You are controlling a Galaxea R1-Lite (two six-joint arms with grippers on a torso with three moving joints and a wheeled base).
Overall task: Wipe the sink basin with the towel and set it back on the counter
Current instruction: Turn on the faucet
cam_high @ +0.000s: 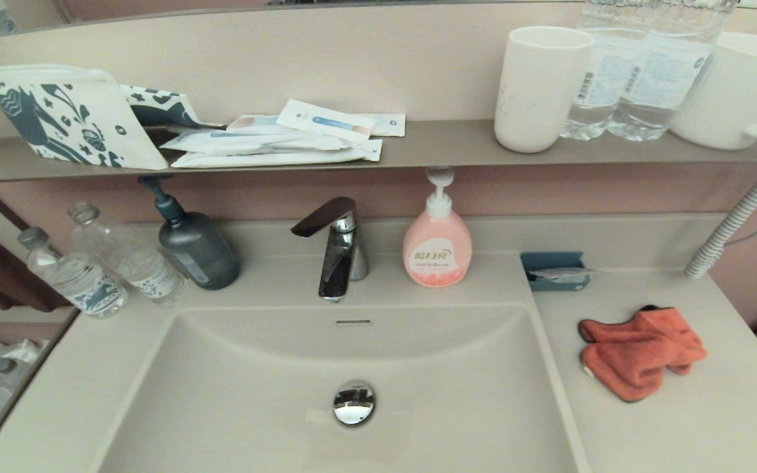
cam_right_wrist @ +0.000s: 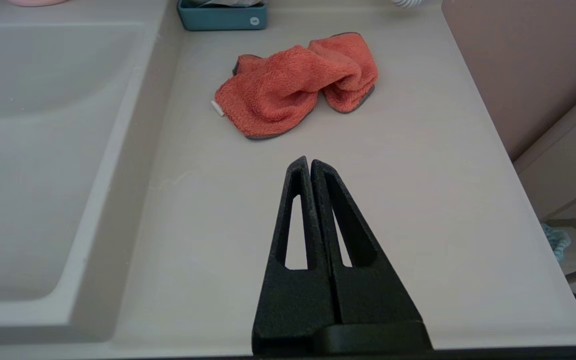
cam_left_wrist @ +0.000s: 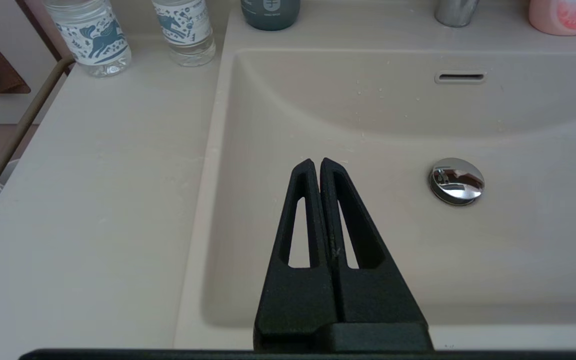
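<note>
The orange-red towel lies crumpled on the beige counter to the right of the sink basin. The basin holds a chrome drain plug and an overflow slot. Neither gripper shows in the head view. My right gripper hovers shut and empty over the counter, a short way in front of the towel. My left gripper is shut and empty above the basin's left part, near its front rim.
A chrome faucet, a pink soap bottle and a dark pump bottle stand behind the basin. Two water bottles sit at the left. A teal dish sits behind the towel. The shelf carries cups, bottles and packets.
</note>
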